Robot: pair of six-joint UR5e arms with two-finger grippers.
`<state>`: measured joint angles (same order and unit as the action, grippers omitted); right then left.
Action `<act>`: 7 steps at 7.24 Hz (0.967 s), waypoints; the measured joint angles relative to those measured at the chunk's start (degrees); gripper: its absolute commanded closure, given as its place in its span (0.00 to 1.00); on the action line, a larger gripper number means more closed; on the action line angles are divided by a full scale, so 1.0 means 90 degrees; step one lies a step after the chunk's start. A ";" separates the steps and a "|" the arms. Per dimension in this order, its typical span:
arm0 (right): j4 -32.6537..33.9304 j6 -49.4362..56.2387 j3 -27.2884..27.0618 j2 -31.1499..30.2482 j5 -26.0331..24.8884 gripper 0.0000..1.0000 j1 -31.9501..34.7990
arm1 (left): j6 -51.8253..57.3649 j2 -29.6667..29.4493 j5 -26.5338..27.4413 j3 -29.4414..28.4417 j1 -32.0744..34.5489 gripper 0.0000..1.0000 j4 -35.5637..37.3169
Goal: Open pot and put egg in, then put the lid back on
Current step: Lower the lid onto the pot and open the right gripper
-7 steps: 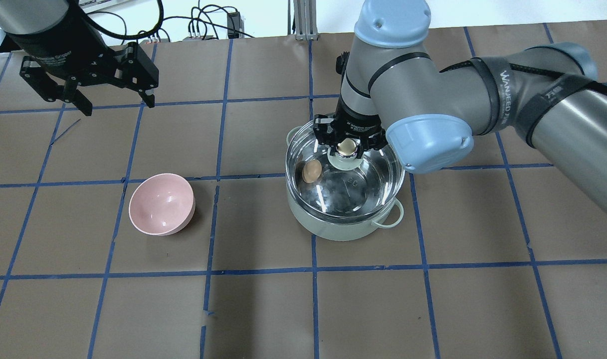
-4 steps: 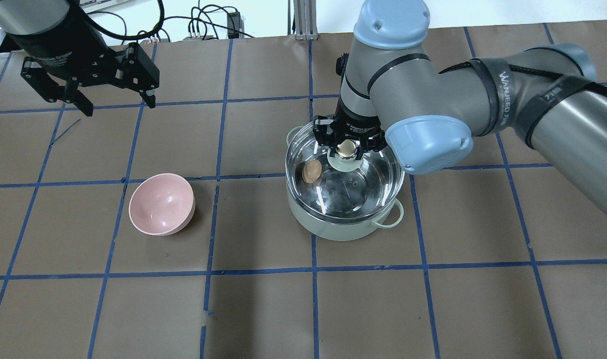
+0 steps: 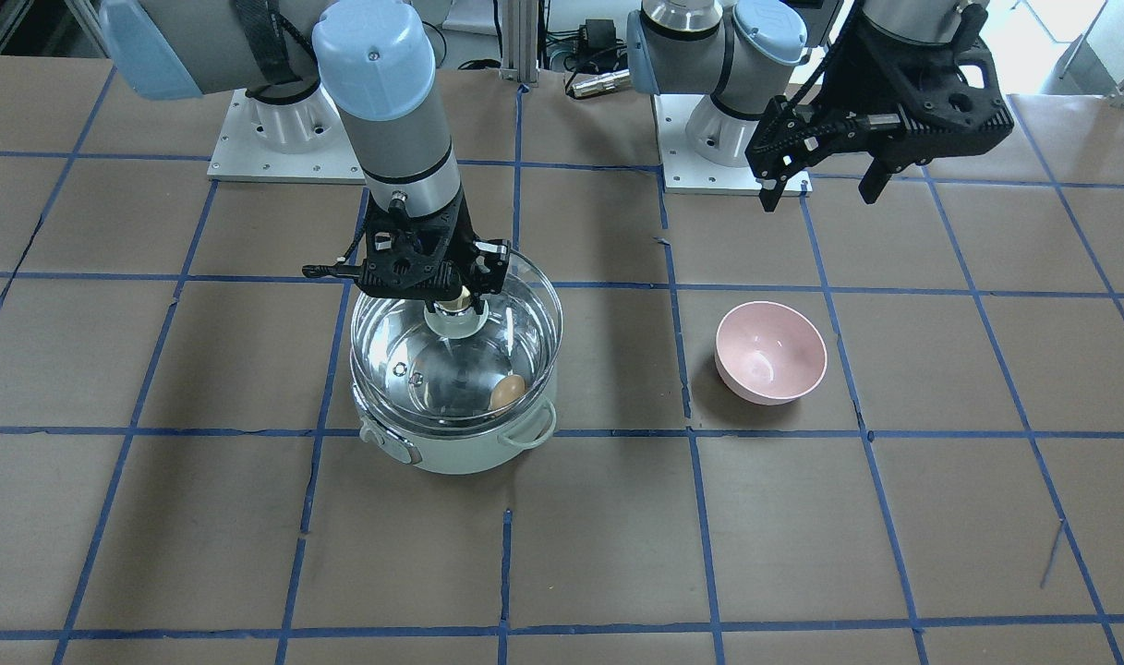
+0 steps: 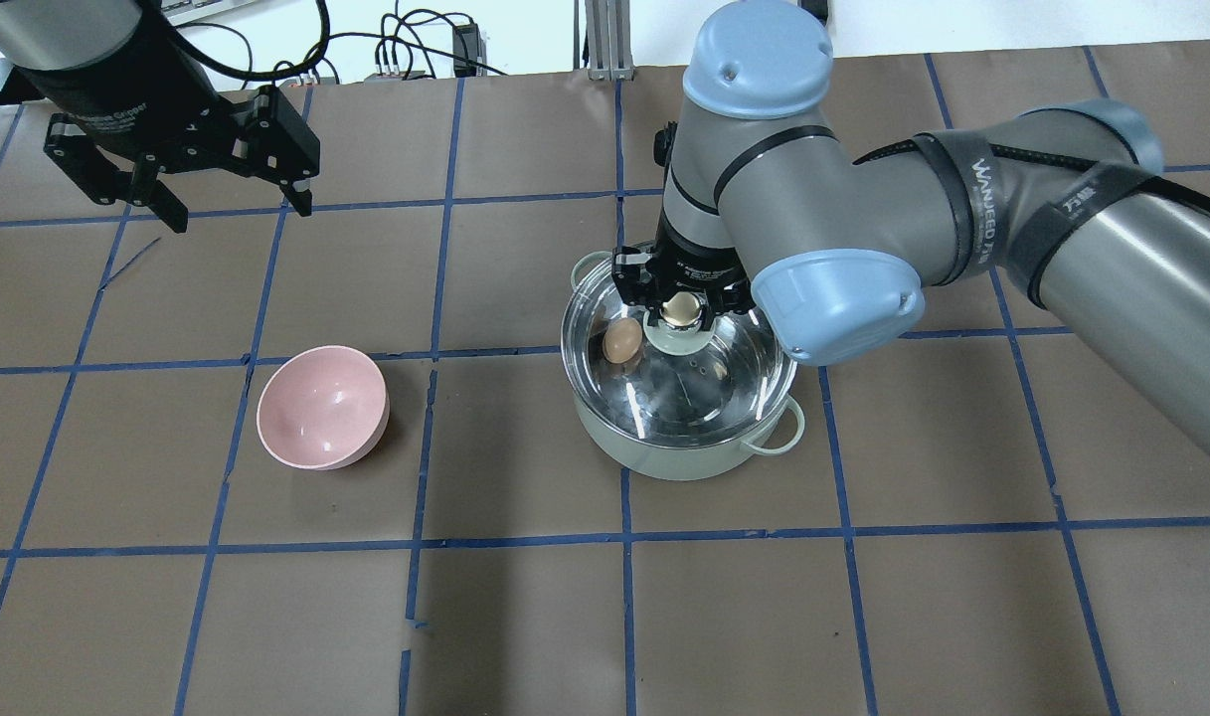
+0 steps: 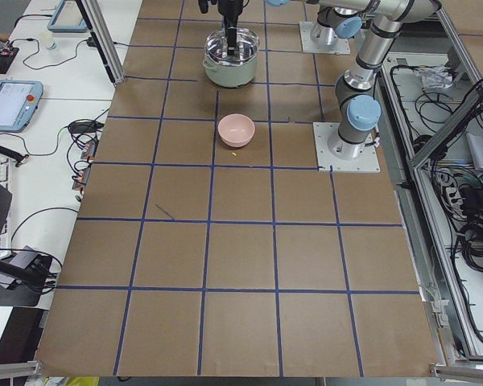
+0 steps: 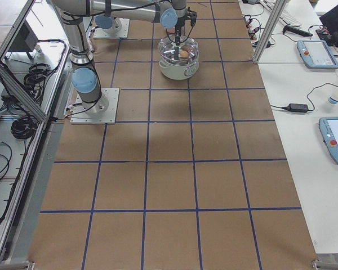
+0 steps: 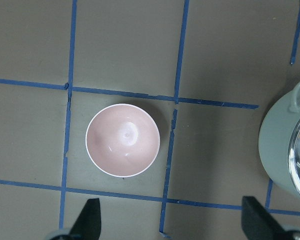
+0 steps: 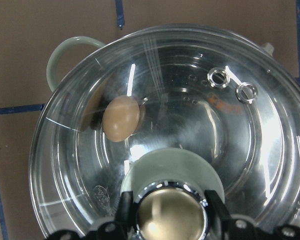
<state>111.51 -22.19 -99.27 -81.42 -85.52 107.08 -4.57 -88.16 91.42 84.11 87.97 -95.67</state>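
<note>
The mint-green pot (image 4: 684, 452) stands right of the table's middle, but left of it in the front view (image 3: 460, 453). The brown egg (image 4: 620, 341) lies inside it on the steel floor, seen through the glass (image 8: 121, 118). My right gripper (image 4: 680, 310) is shut on the knob of the glass lid (image 4: 704, 388) and holds it level over the pot's rim, shifted slightly to one side; I cannot tell whether it touches. My left gripper (image 4: 237, 211) is open and empty, high above the table's far left.
A pink bowl (image 4: 322, 406) stands left of the pot, below my left gripper's camera (image 7: 123, 139). The pot's loop handles stick out at its sides (image 8: 65, 50). Blue tape lines grid the brown table.
My right gripper has moved the lid a little left and lower over the pot. The egg, the pink bowl and my left gripper have stayed put.
</note>
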 measured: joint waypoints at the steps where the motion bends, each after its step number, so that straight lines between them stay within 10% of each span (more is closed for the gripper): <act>1: 0.0007 0.0023 -0.0003 0.0002 -0.0042 0.70 -0.0003 | 0.0000 0.0000 0.0002 0.0000 0.0000 0.00 0.0003; 4: 0.0014 -0.0004 -0.0013 0.0004 -0.0056 0.35 -0.0008 | 0.0000 0.0000 -0.0001 0.0000 0.0001 0.00 0.0005; 7: 0.0056 -0.0022 -0.0015 0.0004 -0.0074 0.28 -0.0007 | 0.0000 0.0000 -0.0002 0.0000 0.0001 0.00 0.0005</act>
<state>112.02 -22.39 -99.40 -81.39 -86.18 107.02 -4.57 -88.15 91.40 84.11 87.98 -95.63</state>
